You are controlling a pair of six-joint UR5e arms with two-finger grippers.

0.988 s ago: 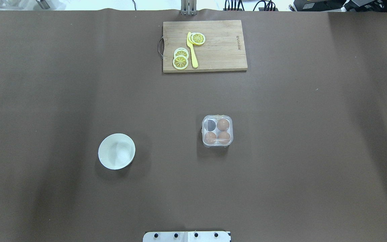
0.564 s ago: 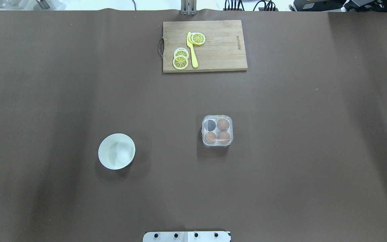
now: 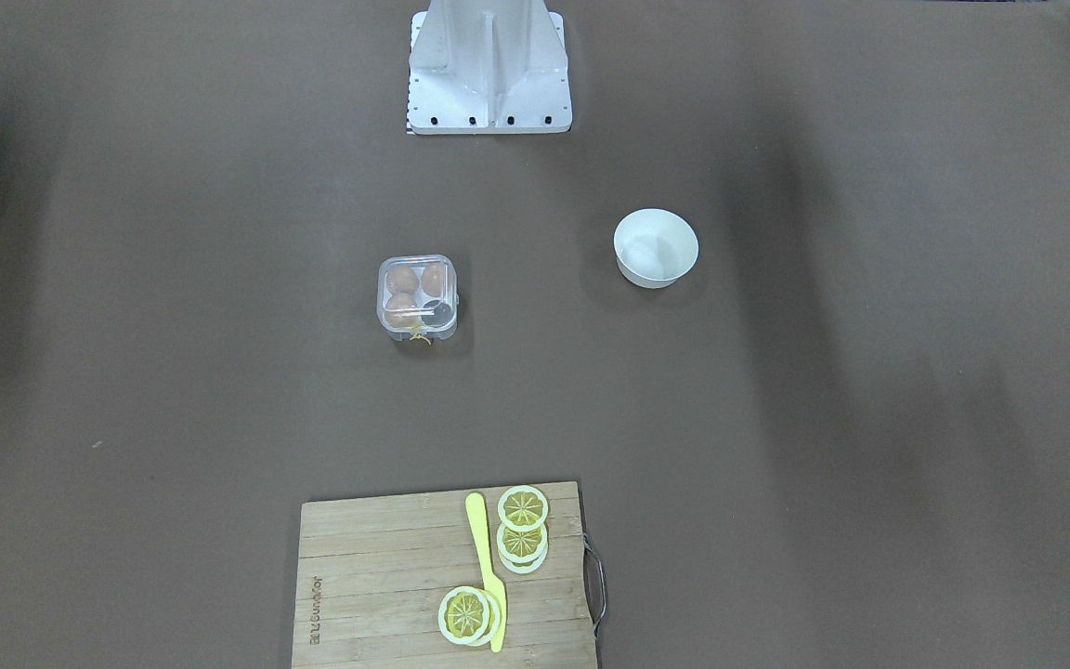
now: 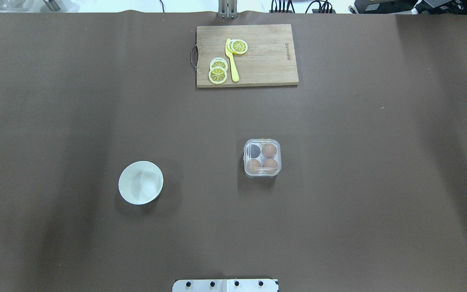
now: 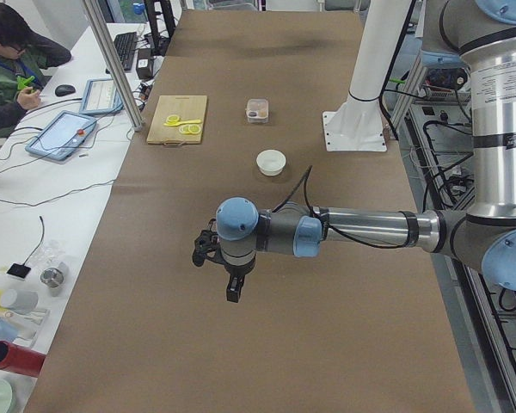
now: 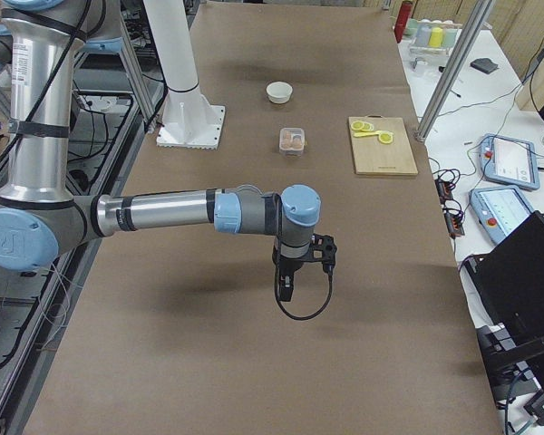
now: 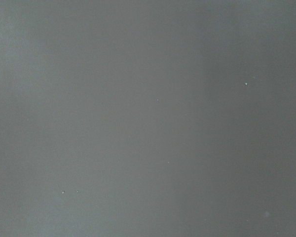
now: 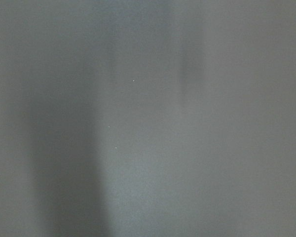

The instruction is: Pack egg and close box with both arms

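The clear plastic box (image 4: 262, 158) stands mid-table with its lid down over three brown eggs (image 4: 269, 150); the far-left cell is dark and empty. It also shows in the front view (image 3: 416, 295) with a thin yellow string at its edge. Neither gripper shows in the overhead or front views. My left gripper (image 5: 231, 291) hangs over bare table far out on my left, well away from the box. My right gripper (image 6: 286, 288) hangs over bare table far out on my right. I cannot tell whether either is open or shut. Both wrist views show only plain table cover.
A round white bowl (image 4: 140, 182) stands left of the box. A wooden cutting board (image 4: 266, 56) with lemon slices (image 4: 217, 74) and a yellow knife (image 4: 232, 61) lies at the far edge. The white robot base (image 4: 225, 285) sits at the near edge.
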